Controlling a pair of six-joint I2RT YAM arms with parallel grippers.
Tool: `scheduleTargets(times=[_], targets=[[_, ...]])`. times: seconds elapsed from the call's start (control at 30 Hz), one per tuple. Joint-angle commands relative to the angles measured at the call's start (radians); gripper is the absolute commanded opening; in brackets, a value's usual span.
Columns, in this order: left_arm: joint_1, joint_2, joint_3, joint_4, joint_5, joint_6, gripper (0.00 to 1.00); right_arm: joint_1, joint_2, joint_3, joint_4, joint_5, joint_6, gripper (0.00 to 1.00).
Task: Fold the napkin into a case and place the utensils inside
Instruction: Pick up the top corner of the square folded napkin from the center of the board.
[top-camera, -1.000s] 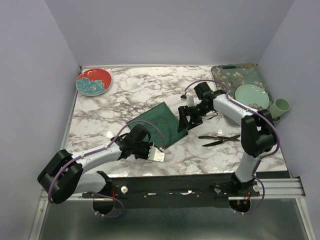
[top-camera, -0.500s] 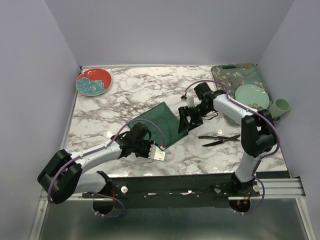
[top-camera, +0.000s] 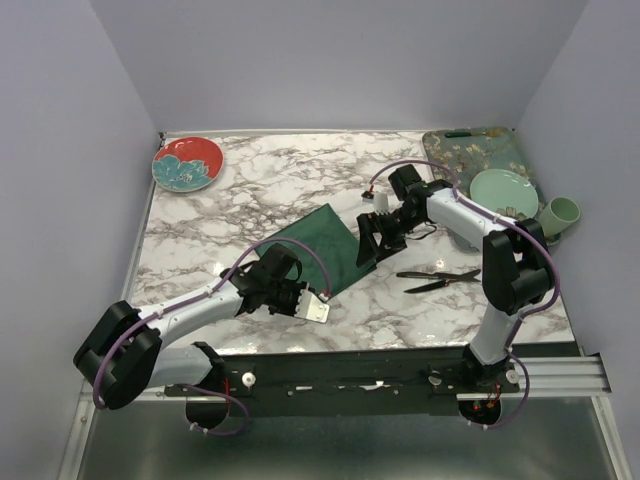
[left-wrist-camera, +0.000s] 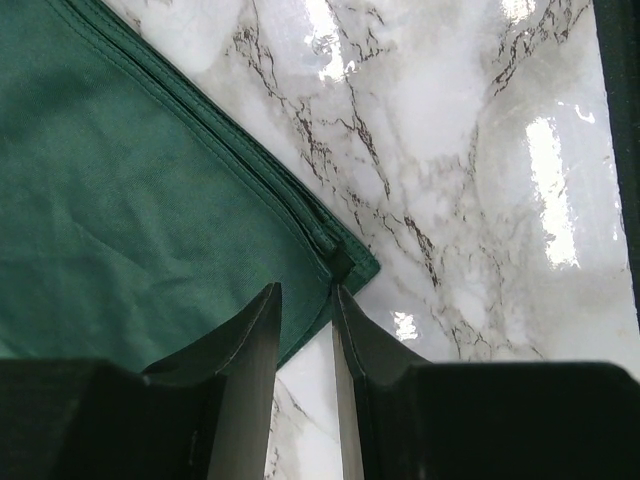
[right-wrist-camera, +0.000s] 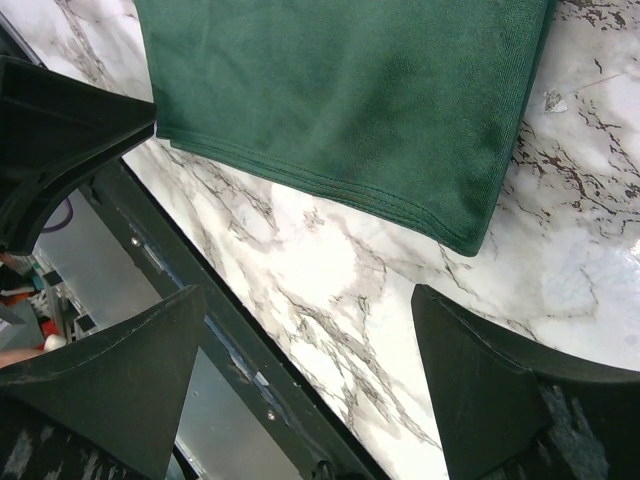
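Napkin (top-camera: 322, 250) lies folded flat in the middle of the marble table (top-camera: 250, 190). My left claw (left-wrist-camera: 305, 292) sits low at its near corner, open just a crack, holding nothing. That arm reaches out low. My right claw (right-wrist-camera: 308, 300) hangs wide open over the napkin's other edge, arm bent. Black utensils (top-camera: 437, 278) lie near, on the right.

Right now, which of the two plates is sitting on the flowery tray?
The pale green plate, over on the right. It rests on the teal floral tray, while the red plate with the blue flower lies straight on the marble table in the far left corner.
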Motion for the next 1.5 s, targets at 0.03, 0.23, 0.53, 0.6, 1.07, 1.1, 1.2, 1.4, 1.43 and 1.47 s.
scheduleTargets(times=[0.03, 0.23, 0.53, 0.6, 1.07, 1.1, 1.2, 1.4, 1.43, 1.47], targets=[[0.003, -0.003, 0.026, -0.003, 0.034, 0.01, 0.35, -0.008, 0.003, 0.025, -0.022, 0.01, -0.01, 0.92], [0.003, 0.014, 0.015, 0.006, 0.038, 0.016, 0.36, -0.011, 0.009, 0.029, -0.025, 0.01, -0.006, 0.92], [0.005, 0.034, 0.015, 0.011, 0.043, 0.036, 0.4, -0.017, 0.017, 0.034, -0.026, 0.011, 0.002, 0.92], [0.005, 0.034, 0.018, 0.011, 0.048, 0.035, 0.37, -0.017, 0.017, 0.034, -0.025, 0.01, 0.005, 0.92], [0.026, 0.045, 0.049, 0.014, 0.057, 0.039, 0.02, -0.023, 0.021, 0.037, -0.026, 0.015, 0.01, 0.92], [0.031, 0.051, 0.053, 0.012, 0.055, 0.039, 0.0, -0.023, 0.021, 0.04, -0.025, 0.015, 0.01, 0.92], [0.057, 0.071, 0.087, -0.006, 0.068, 0.042, 0.0, -0.023, 0.024, 0.046, -0.026, 0.016, 0.01, 0.92], [0.123, 0.144, 0.197, -0.008, 0.08, 0.033, 0.0, -0.026, 0.017, 0.06, -0.025, 0.036, -0.003, 0.92], [0.135, 0.164, 0.248, 0.003, 0.081, 0.021, 0.0, -0.026, 0.015, 0.065, -0.025, 0.041, -0.006, 0.92], [0.15, 0.187, 0.277, 0.003, 0.083, 0.004, 0.0, -0.028, 0.014, 0.069, -0.025, 0.042, -0.007, 0.92]])
